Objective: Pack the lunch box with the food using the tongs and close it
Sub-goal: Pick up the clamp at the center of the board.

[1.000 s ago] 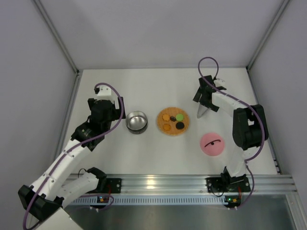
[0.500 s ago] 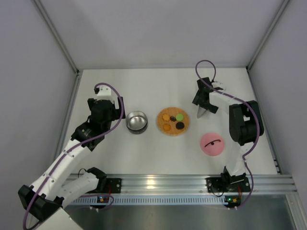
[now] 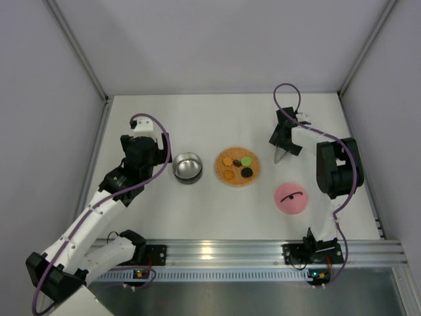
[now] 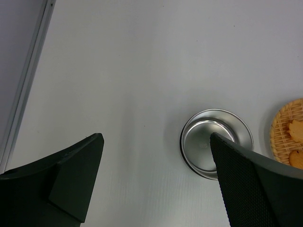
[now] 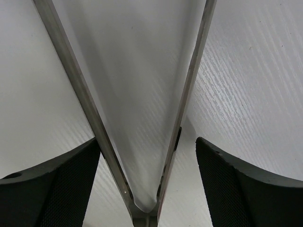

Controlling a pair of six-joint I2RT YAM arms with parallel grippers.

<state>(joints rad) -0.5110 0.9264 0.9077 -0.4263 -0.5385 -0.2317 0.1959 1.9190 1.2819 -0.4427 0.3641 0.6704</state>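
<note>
The tongs (image 3: 279, 155) lie on the table at the right, their V joint between my right gripper's (image 3: 284, 141) fingers. In the right wrist view the gripper (image 5: 147, 142) straddles the tongs (image 5: 85, 101): the left finger touches one arm, while a gap separates the right finger from the other. The lunch box is a steel bowl (image 3: 187, 166), empty, just right of my open left gripper (image 3: 158, 155). Its pink lid (image 3: 291, 197) rests near the right arm's base. The food (image 3: 247, 160) sits on an orange woven disc (image 3: 255, 166). In the left wrist view the bowl (image 4: 208, 142) shows beside the gripper's (image 4: 156, 137) right finger.
White walls enclose the table on the left, back and right. An aluminium rail (image 3: 217, 251) runs along the near edge. The orange disc's edge (image 4: 289, 127) shows at the right of the left wrist view.
My right gripper's fingers have narrowed around the tongs' joint and its wrist has shifted slightly right. The left arm, bowl, food and lid have not moved.
</note>
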